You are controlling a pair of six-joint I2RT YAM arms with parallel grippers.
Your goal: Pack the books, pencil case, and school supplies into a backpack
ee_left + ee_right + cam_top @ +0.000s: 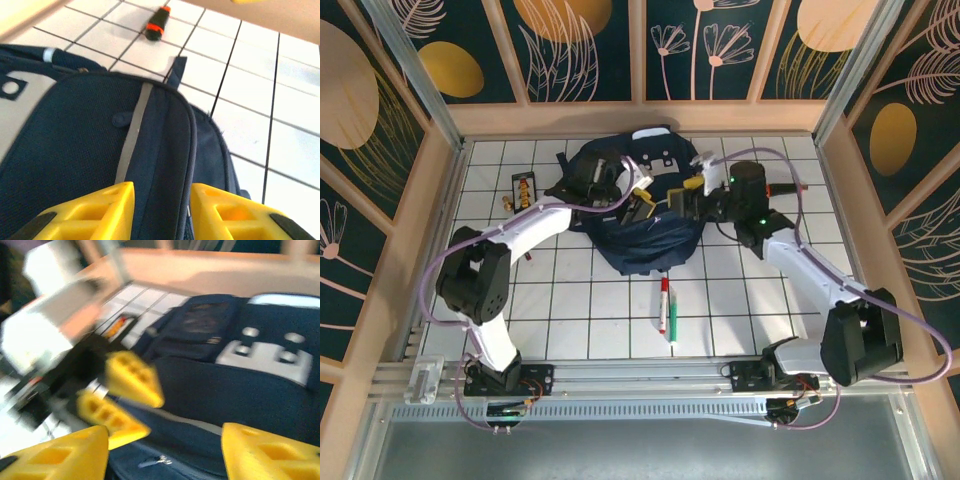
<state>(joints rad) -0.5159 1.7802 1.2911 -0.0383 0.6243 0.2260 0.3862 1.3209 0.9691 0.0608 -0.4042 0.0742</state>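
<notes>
The dark navy backpack (pixel 642 232) lies at the back middle of the tiled table, its grey-white patch (pixel 267 352) facing up. My left gripper (pixel 162 210) is open, its yellow fingers (pixel 107 207) on either side of a raised padded fold of the backpack (pixel 75 150), with a gap on each side. Opposite it, my right gripper (pixel 165 455) stands open and wide over the bag's zipper pull (pixel 157 460). The two grippers, left (pixel 640 193) and right (pixel 680 205), are close together on top of the bag. The marker pen (pixel 664 305) lies on the tiles in front of the backpack. The books and the pencil case are out of view.
A small black card with orange pieces (pixel 523 187) lies left of the bag. A short black-and-orange tool (pixel 157 23) rests on the tiles to the right of the backpack. Wooden walls (pixel 640 118) close in the table at the back and sides.
</notes>
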